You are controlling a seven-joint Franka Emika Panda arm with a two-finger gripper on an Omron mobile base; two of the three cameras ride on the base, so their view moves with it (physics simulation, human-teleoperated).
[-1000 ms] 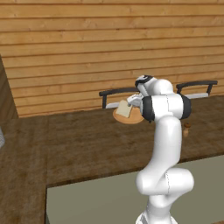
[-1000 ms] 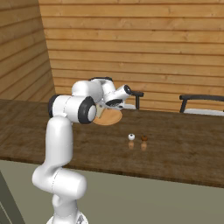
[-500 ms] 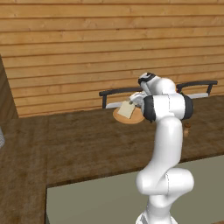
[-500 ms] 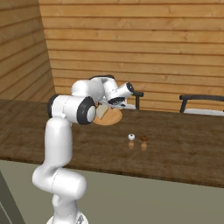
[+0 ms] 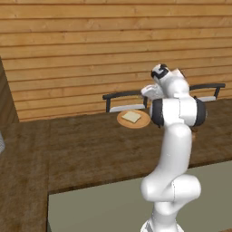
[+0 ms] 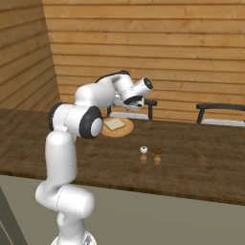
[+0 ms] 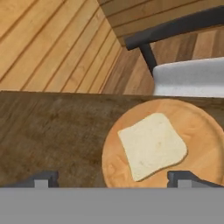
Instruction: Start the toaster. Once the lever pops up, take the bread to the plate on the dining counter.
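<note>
Lying flat now, bread (image 7: 152,145) released onto plate (image 7: 205,135).

Base views flank arm; hand view close above plate (image 7: 197,131).

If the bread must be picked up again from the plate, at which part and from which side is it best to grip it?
Probably from above, across two opposite edges: the bread lies flat and thin on the plate, so only its edges offer hold. The open tool hangs above it.
</note>
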